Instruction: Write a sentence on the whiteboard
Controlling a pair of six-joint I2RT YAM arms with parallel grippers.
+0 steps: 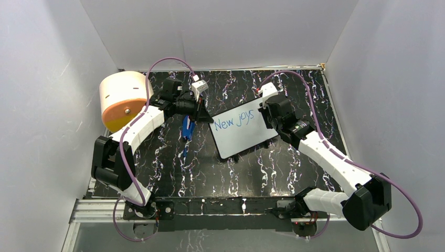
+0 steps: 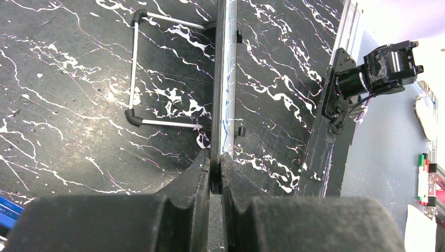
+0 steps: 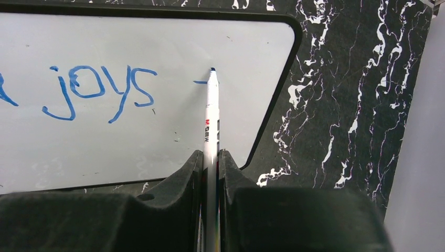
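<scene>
Item: whiteboard [image 1: 244, 134], mid-table [image 1: 173, 168], angled; blue sentence [image 1: 234, 121] reads "New joys".
My left gripper [image 2: 215, 176]: clamped on the board's left edge.
My right gripper [image 3: 211, 163]: clamped on a white marker [image 3: 211, 115], tip touching the board right of "joys".

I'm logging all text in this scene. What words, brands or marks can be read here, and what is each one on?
"New joys": the sentence so far, blue handwriting on the whiteboard.
A short blue stroke after "joys": not yet a letter.
"M&G", as far as it reads: small red print on the marker.
Black print beside it: too small to read.
</scene>
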